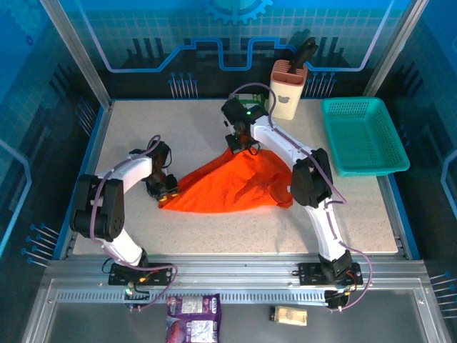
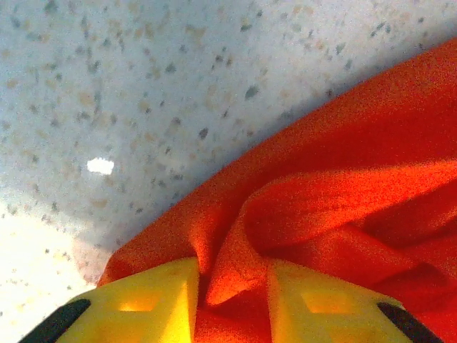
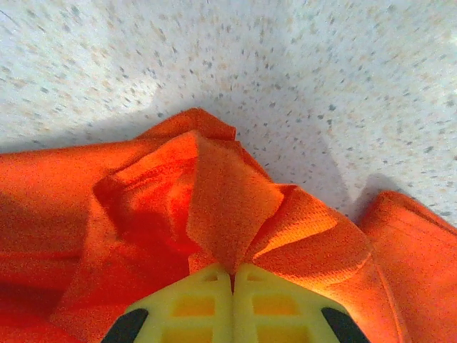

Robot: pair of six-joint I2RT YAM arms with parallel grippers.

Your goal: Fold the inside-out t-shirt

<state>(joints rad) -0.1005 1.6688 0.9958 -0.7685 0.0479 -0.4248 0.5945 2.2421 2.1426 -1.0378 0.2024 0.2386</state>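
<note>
Your left claw is down at the table, closing on a fold of the orange t-shirt. In the left wrist view the two yellow fingers stand a little apart with a ridge of cloth bunched up between them. More cloth runs away ahead and to the right of the claw, and bare speckled tabletop lies ahead and to its left.

Your right claw is gripping the shirt. In the right wrist view its fingers are pressed almost together on a thin peak of cloth that rises straight out from the tips. Loose folds lie on both sides of it, with the tabletop beyond.

The shirt lies crumpled on the table between the two claws. One corner sits at the left claw and another at the right, and the bulk sags to the near right side of that line, against the right arm's elbow.

Off to the right of the right claw, well apart from it, a teal basket sits on the table. Beyond that claw and slightly to its right stands a beige holder with a dark tool sticking out of it.
</note>
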